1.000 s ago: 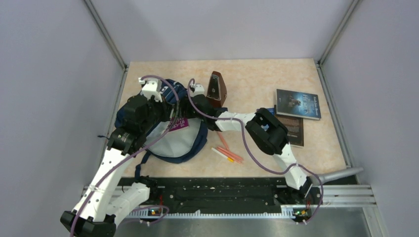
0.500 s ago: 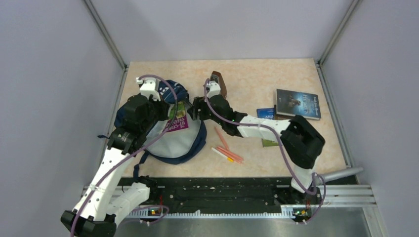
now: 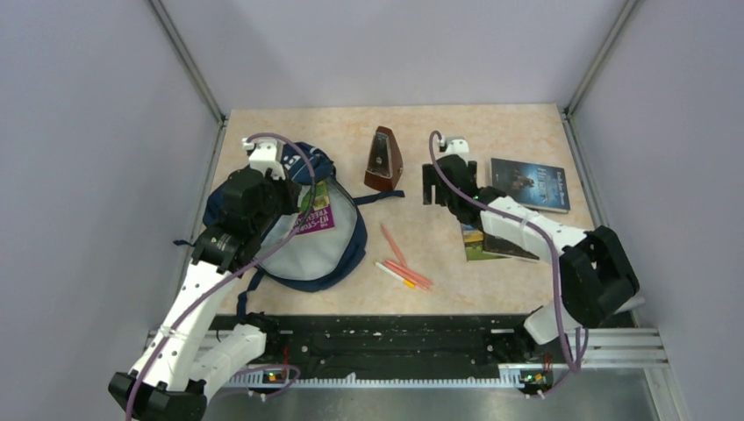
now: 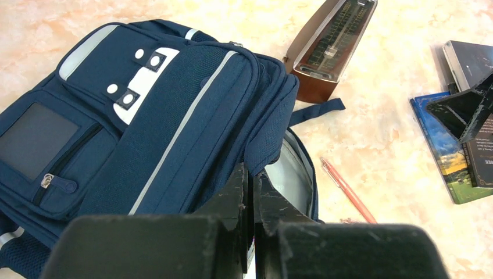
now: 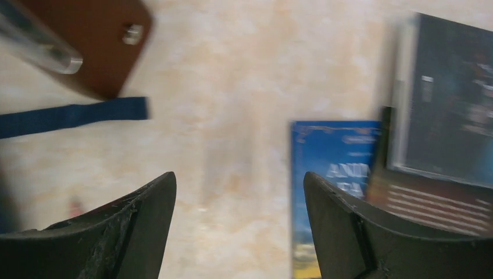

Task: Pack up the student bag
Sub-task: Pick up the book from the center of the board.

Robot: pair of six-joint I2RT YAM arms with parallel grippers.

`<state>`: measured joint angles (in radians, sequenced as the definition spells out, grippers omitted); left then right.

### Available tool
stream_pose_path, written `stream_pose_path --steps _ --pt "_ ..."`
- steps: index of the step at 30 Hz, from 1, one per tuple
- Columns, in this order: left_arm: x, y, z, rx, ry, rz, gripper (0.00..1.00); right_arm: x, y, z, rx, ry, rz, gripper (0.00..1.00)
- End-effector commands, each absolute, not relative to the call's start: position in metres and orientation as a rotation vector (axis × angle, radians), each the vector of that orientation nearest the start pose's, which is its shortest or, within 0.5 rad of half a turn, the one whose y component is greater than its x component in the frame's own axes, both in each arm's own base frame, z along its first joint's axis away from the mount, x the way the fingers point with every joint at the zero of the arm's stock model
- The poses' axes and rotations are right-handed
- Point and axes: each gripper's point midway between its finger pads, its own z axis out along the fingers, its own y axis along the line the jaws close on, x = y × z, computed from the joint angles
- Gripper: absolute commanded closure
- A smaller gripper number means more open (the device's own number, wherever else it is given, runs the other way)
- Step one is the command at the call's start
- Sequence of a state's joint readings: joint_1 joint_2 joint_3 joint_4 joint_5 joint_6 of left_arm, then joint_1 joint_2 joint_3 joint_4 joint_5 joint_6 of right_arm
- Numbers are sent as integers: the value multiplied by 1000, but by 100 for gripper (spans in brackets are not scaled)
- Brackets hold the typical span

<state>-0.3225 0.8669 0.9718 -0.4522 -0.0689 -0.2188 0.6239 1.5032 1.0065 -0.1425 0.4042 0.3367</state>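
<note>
The student bag [image 3: 303, 232], navy with pale grey lining, lies at the left of the table with its mouth held up. My left gripper [image 3: 292, 195] is shut on the edge of its opening [image 4: 273, 125], the fingers pressed together on the fabric. A purple and green book [image 3: 317, 210] sits in the bag's mouth. My right gripper [image 3: 437, 184] hangs open and empty over bare table between the metronome [image 3: 383, 160] and the books. In the right wrist view that gripper [image 5: 239, 180] has a blue book [image 5: 334, 174] just beside its right finger.
A dark book [image 3: 529, 184] lies at the right, with a blue-green book [image 3: 478, 244] and a brown one [image 3: 513, 246] nearer me. Orange pens [image 3: 399, 263] lie beside the bag. A blue strap [image 5: 75, 115] trails from the bag in front of the metronome. Walls enclose the table.
My right gripper moved away from the purple book in the bag's mouth, opened wider and swung right to beside the books. The left gripper kept its hold.
</note>
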Motion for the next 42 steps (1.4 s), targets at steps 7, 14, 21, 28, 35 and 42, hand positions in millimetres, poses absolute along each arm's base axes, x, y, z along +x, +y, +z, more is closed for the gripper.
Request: stream_pose_path --steps 7,14,21,28,35,42 --pt "300 -87 300 6 1832 -280 100 408 85 123 -27 2236 -543 22" --pt "297 -84 303 1 1820 -268 100 447 60 94 -63 2262 -827 22" --pt "296 -83 305 2 1813 -271 100 473 31 80 -56 2256 -1061 26" --pt "295 -83 307 1 1806 -273 100 484 18 78 -108 2234 -1163 31" --pt "295 -83 308 0 1804 -275 100 487 11 64 -153 2247 -1220 33" --pt "295 -84 308 1 1803 -278 100 488 3 59 -172 2220 -1295 43"
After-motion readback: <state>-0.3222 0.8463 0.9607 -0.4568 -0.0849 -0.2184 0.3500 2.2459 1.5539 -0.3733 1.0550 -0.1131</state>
